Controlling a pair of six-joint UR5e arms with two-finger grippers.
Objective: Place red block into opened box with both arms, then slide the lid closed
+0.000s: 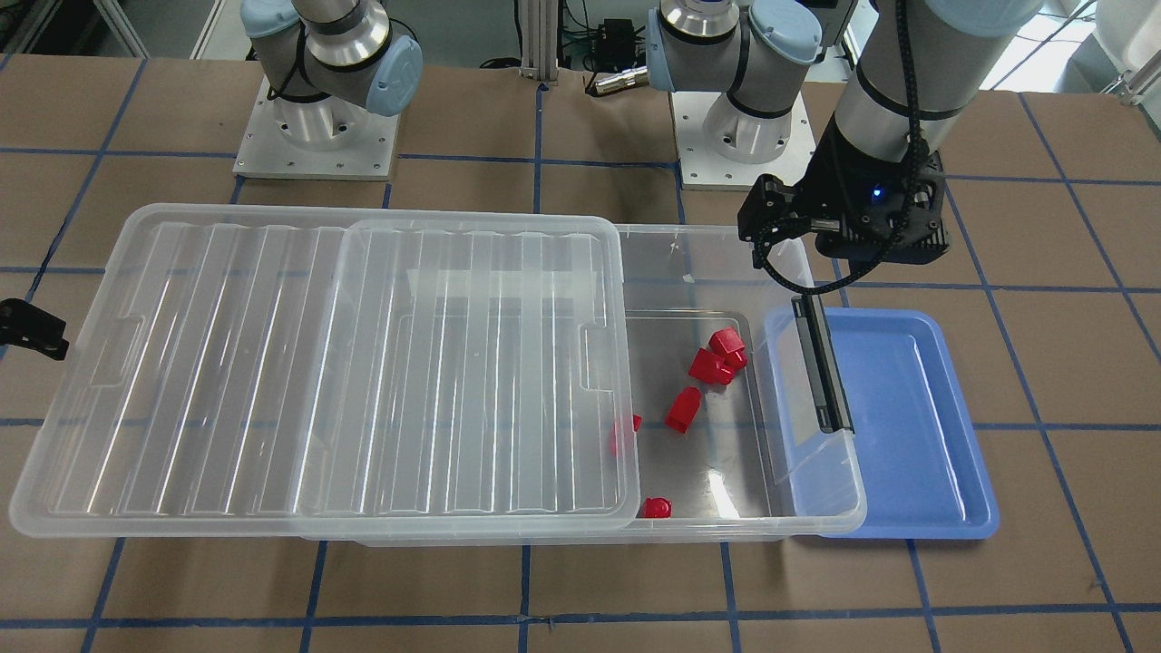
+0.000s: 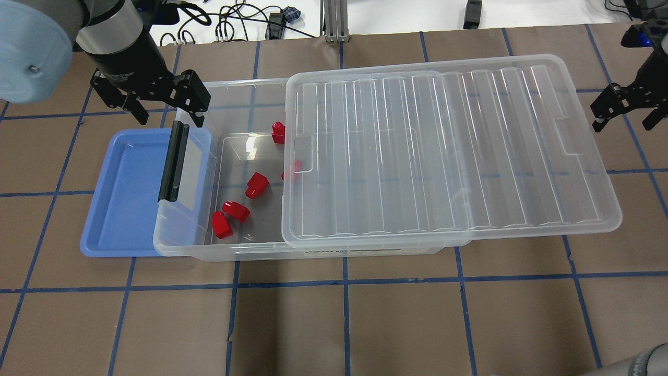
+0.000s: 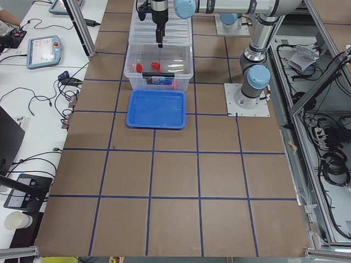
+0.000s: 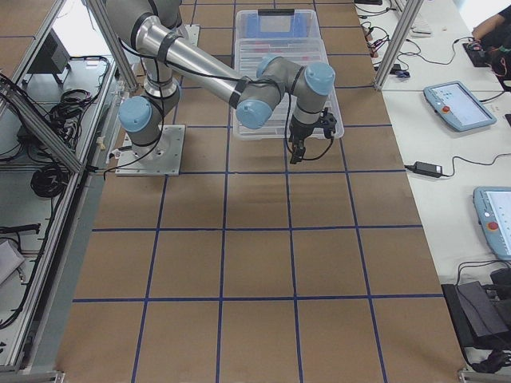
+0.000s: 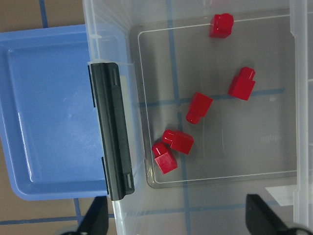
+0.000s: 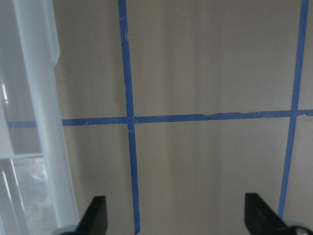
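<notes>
Several red blocks lie loose on the floor of the clear box (image 2: 235, 249), one (image 2: 257, 185) mid-floor, a pair (image 2: 228, 216) near the front wall, one (image 2: 278, 132) by the far wall. The ribbed clear lid (image 2: 449, 151) rests on the box, shifted to the right, leaving the left end uncovered and overhanging the right end. My left gripper (image 2: 167, 110) hangs open and empty above the box's far-left corner, near the black latch bar (image 2: 174, 162). My right gripper (image 2: 623, 122) is open and empty, just past the lid's right end.
An empty blue tray (image 2: 125, 198) sits partly under the box's left end. Brown table with blue tape lines surrounds the box. Both arm bases (image 1: 317, 136) stand in front of it. The left wrist view looks down on the blocks (image 5: 199, 106) and latch (image 5: 111, 129).
</notes>
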